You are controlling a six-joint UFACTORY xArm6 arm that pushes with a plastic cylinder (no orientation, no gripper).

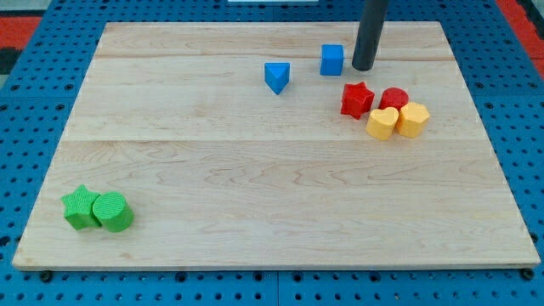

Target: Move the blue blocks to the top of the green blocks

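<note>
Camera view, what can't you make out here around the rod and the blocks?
- Rod's upper part: cut off by the view's top edge; only the lower length down to my tip shows.
- Whether my tip touches the blue cube: too close to tell.
- Red cylinder: its lower part is hidden behind the yellow blocks.
- Green star: its right side is covered by the green cylinder.

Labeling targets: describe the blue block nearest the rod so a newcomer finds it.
Start at the wooden board, near the view's top edge, where my tip stands. Just to its left sits the blue cube. Unlike the blue triangular block further left, it is square-faced.
</note>
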